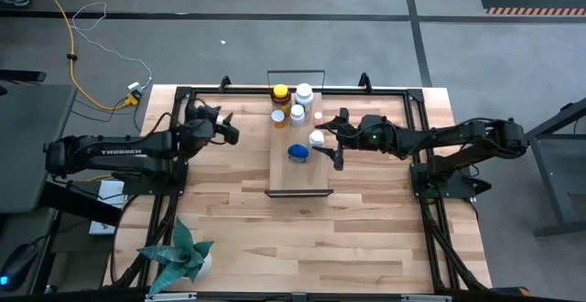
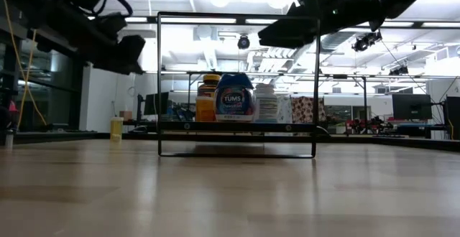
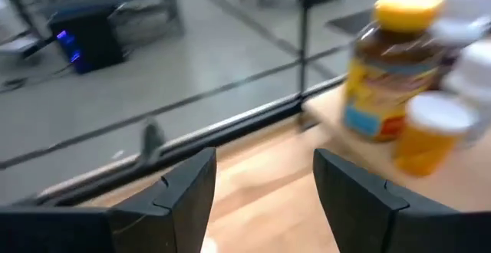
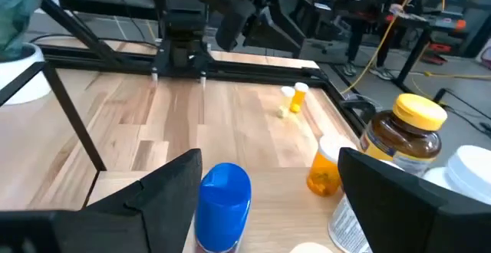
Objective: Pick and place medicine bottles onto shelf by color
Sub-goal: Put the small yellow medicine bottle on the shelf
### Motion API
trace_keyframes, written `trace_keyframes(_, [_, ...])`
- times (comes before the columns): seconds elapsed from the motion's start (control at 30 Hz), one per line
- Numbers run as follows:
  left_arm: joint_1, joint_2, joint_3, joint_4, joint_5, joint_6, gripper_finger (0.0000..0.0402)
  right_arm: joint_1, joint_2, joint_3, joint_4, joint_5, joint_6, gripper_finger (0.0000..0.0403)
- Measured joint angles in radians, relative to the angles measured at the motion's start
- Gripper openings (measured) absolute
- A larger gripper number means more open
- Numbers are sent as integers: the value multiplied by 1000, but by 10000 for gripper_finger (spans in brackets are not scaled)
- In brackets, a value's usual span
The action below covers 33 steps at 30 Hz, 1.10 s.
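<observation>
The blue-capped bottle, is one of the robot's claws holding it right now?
No. The blue-capped bottle stands free on the shelf; the right gripper is open beside it.

Potted plant [image 1: 179, 254], yellow cable [image 1: 73, 50], grey floor [image 1: 275, 27]

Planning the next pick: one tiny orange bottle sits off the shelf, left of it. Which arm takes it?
Left, probably. The left gripper, open, hovers on that side of the shelf; the small orange bottle stands there, while the right gripper hangs over the shelf's right edge.

blurred: amber bottle [image 3: 387, 69] | cropped: white bottle [image 4: 472, 172], frame edge
</observation>
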Motion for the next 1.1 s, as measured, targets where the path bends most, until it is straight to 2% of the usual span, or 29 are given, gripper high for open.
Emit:
trace_keyframes(0.17, [43, 38, 19, -147, -35, -97, 203, 0, 0, 0, -10, 4, 18, 298])
trace_keyframes(0.27, [104, 77, 19, -181, 26, -145, 196, 0, 0, 0, -10, 4, 27, 298])
trace_keyframes(0.4, [180, 149, 19, -174, 146, -166, 185, 0, 0, 0, -10, 4, 37, 298])
trace_keyframes(0.6, [244, 254, 19, -138, 164, -166, 173, 0, 0, 0, -9, 4, 37, 298])
trace_keyframes(0.8, [267, 340, 19, -68, 224, -149, 172, 0, 0, 0, -9, 4, 38, 298])
trace_keyframes(1.1, [268, 384, 20, -56, 150, -133, 172, 0, 0, 0, -9, 4, 44, 298])
